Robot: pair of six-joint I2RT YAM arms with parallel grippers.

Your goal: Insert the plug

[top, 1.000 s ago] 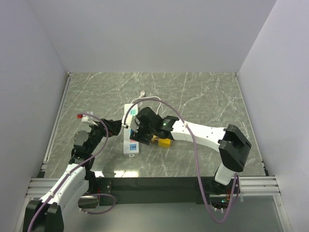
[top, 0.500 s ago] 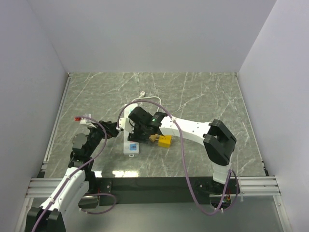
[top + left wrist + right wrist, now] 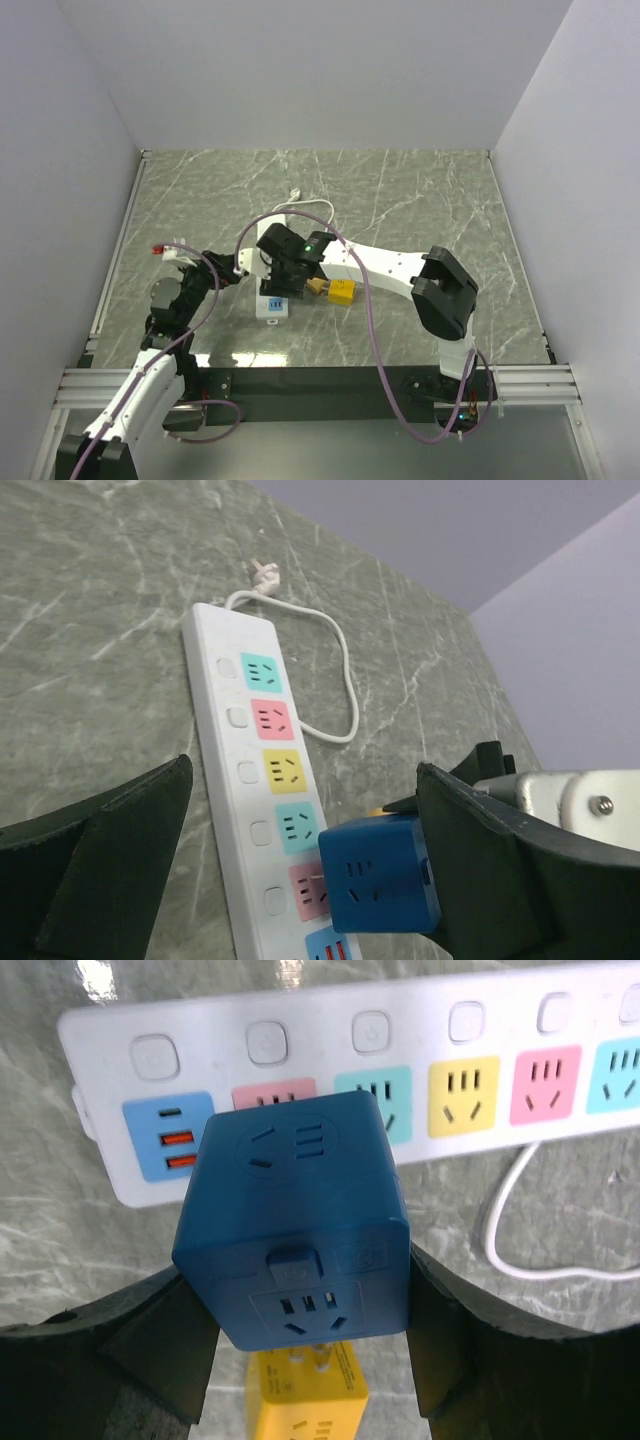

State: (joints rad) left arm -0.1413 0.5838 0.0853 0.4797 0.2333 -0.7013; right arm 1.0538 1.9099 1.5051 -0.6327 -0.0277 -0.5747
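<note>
Since a second ago the right gripper point(image 3: 281, 272) has turned a little, over the near end of the power strip point(image 3: 214, 712). It grips the blue plug point(image 3: 295, 1225) by its sides at the pink socket point(image 3: 262, 1094); seating cannot be told. The left gripper point(image 3: 228, 268) stands wide, holding nothing, beside the strip's left edge. A yellow plug point(image 3: 340, 294) lies right of the strip. The far table point(image 3: 430, 200) offers room.

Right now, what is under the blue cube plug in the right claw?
Under the blue cube lies the white power strip, its pink socket mostly covered. A yellow cube lies beside the strip. Whether the prongs have entered cannot be seen.
</note>
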